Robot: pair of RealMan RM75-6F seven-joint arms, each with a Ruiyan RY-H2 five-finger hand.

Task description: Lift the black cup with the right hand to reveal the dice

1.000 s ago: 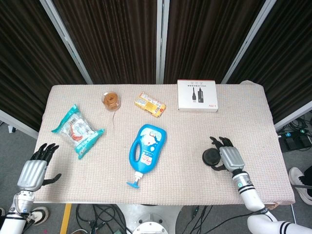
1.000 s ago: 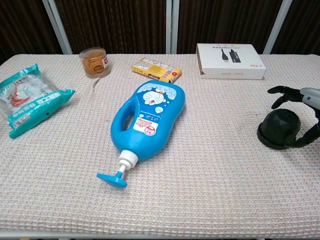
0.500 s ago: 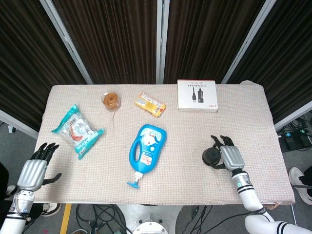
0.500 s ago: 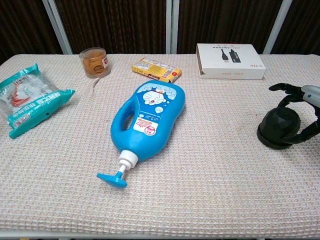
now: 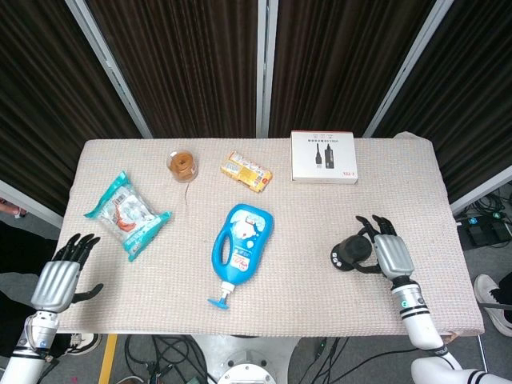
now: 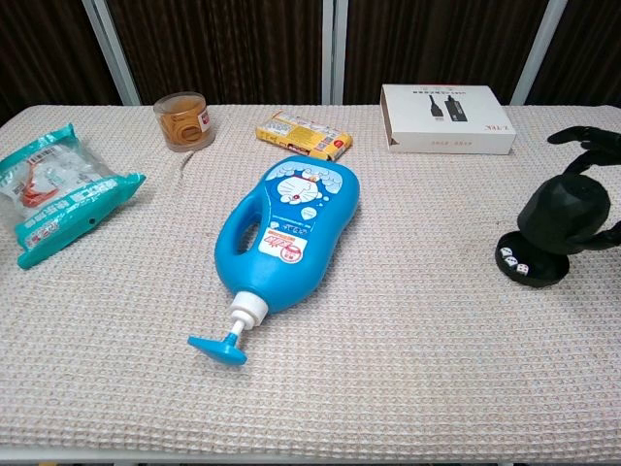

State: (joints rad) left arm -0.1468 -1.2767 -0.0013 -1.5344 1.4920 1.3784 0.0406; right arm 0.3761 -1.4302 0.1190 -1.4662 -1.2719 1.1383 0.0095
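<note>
Dark curtains hang behind a worktop (image 5: 448, 208) spread with a beige waffle-weave cloth, cables trailing on the floor below.

At the near right, the right robot hand (image 5: 390, 254) is wrapped around the black cup (image 6: 566, 211), fingers curled over its rounded top and the thumb under its near side. The cup hangs tilted, clear of a round black base (image 6: 533, 263) that lies flat on the cloth. On that base sit the dice (image 6: 511, 259), small and white; the cup's edge partly overhangs them, so I cannot count them, and in the head view they show only as tiny white specks. In the chest view the right robot hand is cut off by the frame edge, only its dark fingers (image 6: 578, 138) showing.

Well apart to the left lies a blue pump bottle (image 6: 288, 230) on its side, nozzle toward the near edge. Along the far edge sit a white box (image 6: 446, 118), a yellow snack packet (image 6: 304, 135) and a glass jar (image 6: 182, 120). A teal snack bag (image 5: 126, 212) lies at the left.

The left robot hand (image 5: 58, 278) hovers off the near left corner, fingers spread and holding nothing; the chest view misses it.
</note>
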